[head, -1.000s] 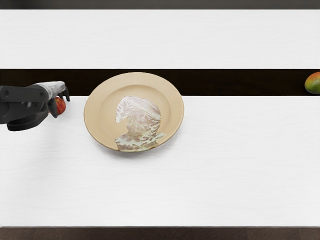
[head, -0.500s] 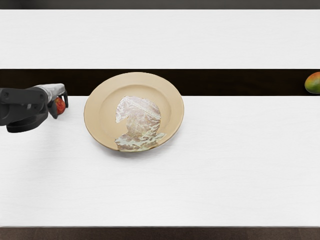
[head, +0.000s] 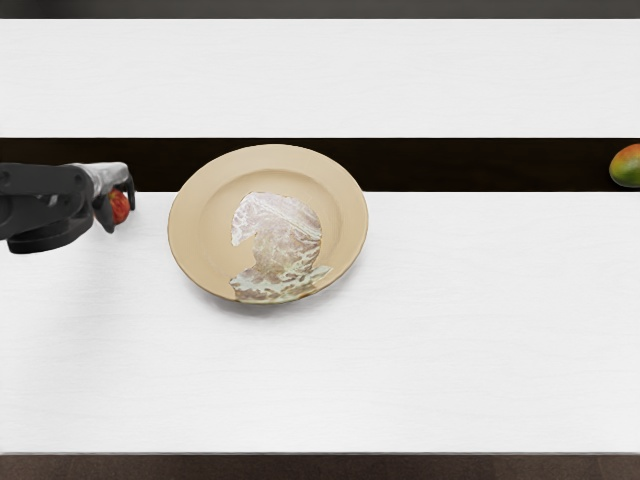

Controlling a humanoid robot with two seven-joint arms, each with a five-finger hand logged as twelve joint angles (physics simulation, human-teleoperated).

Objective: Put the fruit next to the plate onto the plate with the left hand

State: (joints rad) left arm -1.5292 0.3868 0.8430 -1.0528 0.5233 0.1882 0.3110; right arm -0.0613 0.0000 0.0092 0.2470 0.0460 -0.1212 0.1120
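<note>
Fingers (head: 104,214) of the left hand (head: 88,194) are curled tight around the red fruit (head: 120,205) at the bench's (head: 450,330) left side, the plate (head: 186,215) lying near on their right.

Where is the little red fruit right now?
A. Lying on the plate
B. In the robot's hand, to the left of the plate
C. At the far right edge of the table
B: the red fruit sits between the curled fingers of the left hand, off to the left of the plate.
</note>
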